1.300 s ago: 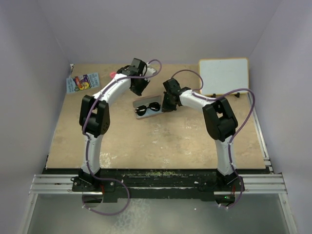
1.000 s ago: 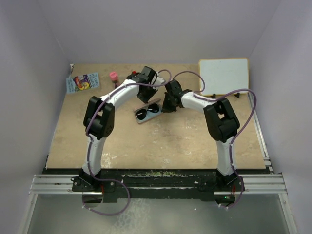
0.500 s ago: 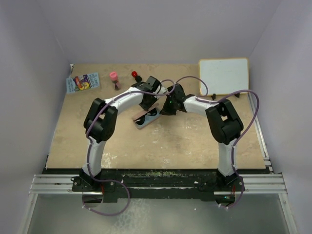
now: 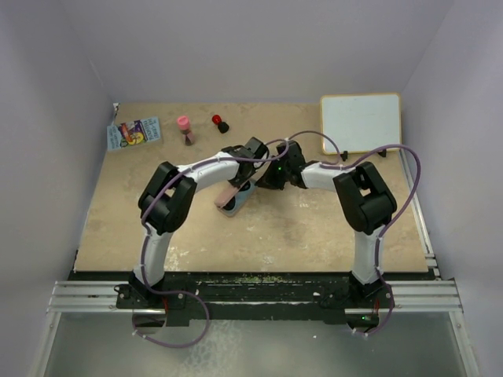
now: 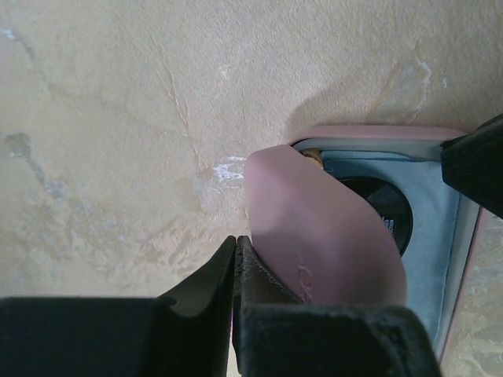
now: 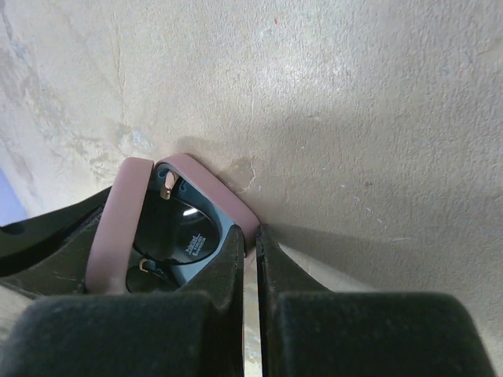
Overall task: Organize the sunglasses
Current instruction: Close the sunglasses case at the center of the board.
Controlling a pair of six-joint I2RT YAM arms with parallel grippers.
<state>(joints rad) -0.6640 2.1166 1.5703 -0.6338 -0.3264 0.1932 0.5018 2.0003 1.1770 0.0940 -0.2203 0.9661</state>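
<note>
Pink on the outside, blue lining within: open case at mid-counter, sunglasses tucked inside, one dark lens showing past the half-raised lid.

Left claw: drawn to a hairline slit, gripping nothing, lid leaning on its outer side. Probably nudging the flap over rather than pinching it.

Right claw: likewise closed to a slit, tips against the case's right-end rim, seemingly bracing the shell while the lid folds. Impossible to tell whether any rim is nipped.

Against a second ago: then less skewed, both lenses bare, left claw at the case's far edge; now more skewed, lid halfway up, both claws crowded over it. Newly uncovered at the far side: a small pink thing and a red-topped one.
</note>
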